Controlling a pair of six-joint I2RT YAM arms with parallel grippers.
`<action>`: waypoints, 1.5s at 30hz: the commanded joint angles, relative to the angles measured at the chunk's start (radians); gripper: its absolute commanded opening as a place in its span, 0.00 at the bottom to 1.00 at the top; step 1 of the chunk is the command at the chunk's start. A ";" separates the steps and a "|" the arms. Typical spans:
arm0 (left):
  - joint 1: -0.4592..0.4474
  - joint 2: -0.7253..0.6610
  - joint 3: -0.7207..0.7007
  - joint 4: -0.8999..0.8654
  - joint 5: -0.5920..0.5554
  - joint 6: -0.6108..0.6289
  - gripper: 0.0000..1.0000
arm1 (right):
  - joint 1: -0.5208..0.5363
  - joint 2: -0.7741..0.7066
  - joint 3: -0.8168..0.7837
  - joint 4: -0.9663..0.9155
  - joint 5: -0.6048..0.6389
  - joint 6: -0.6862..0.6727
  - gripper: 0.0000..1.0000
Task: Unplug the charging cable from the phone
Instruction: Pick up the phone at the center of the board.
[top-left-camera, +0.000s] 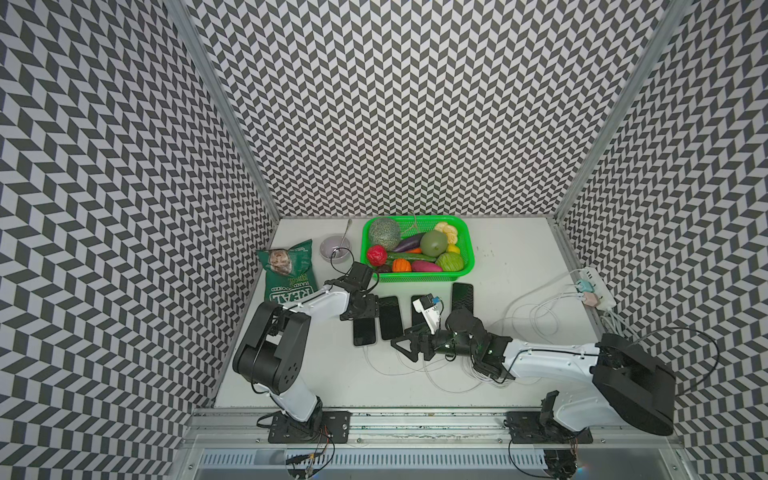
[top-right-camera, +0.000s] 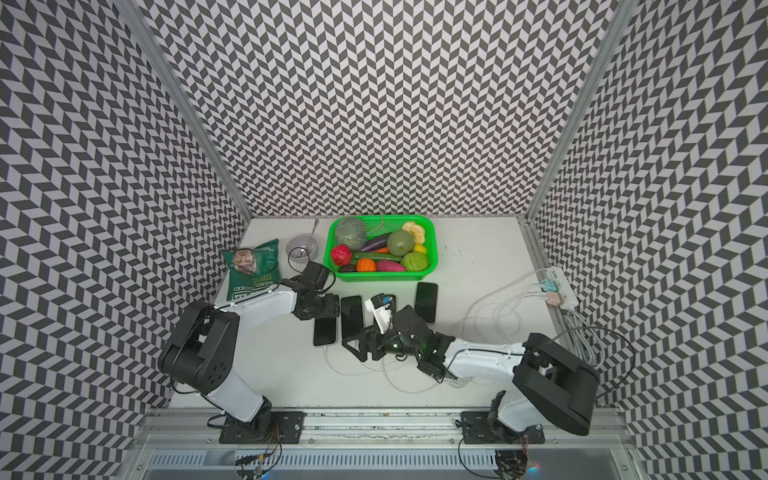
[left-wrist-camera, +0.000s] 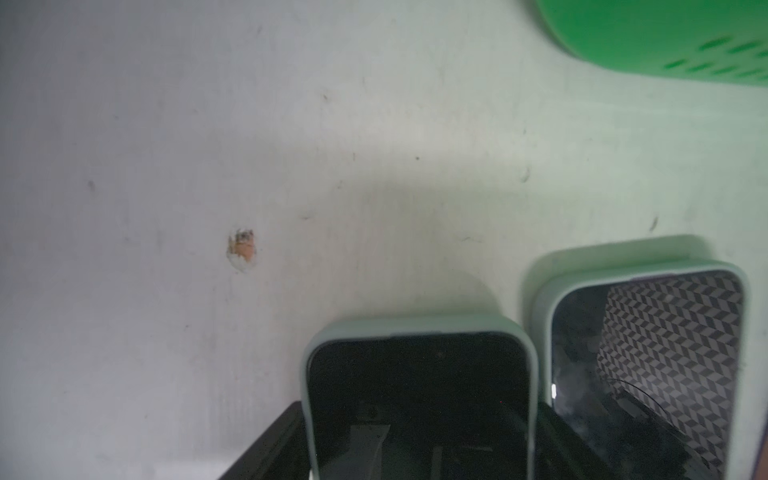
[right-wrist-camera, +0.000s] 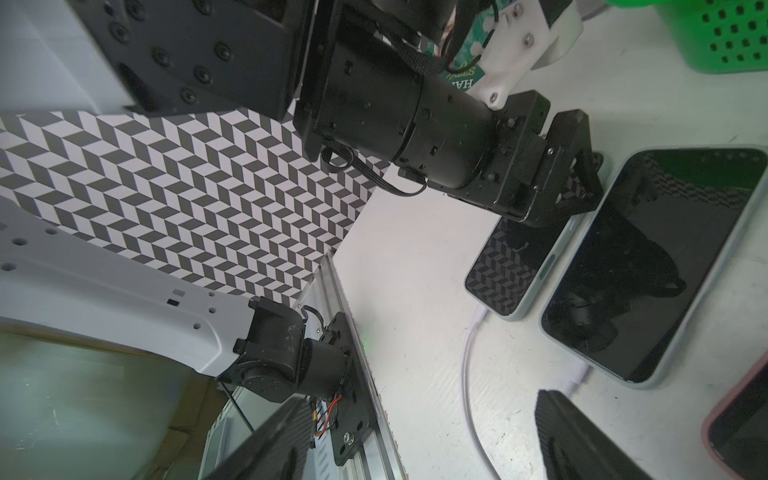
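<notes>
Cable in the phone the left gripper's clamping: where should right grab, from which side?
Probably the white plug at the near end of the phone, not the limp cord. Approach from the robot's side along the phone's long axis, jaws across the plug, so the pull runs straight out while the left gripper braces it.

Light: bright and even, coming from overhead | Shadows: soft ones pooling under the arms on the white table (top-left-camera: 511, 257) | Glare: leftmost phone (right-wrist-camera: 503, 274) glass mirrors the wall pattern | Distortion: walls (top-left-camera: 415, 104) splay outward in both top views | Focus: left wrist view dim, hazy, green-tinted beside the blurred basket (left-wrist-camera: 665, 37)
</notes>
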 joint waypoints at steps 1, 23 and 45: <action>-0.014 -0.035 -0.019 -0.001 0.047 0.016 0.00 | 0.025 0.039 0.010 0.081 -0.007 0.027 0.84; -0.020 -0.107 -0.031 -0.005 0.025 0.021 0.00 | 0.107 0.291 0.142 0.093 0.060 0.128 0.74; -0.017 -0.132 -0.034 0.002 0.029 0.021 0.00 | 0.139 0.479 0.241 0.108 0.017 0.156 0.62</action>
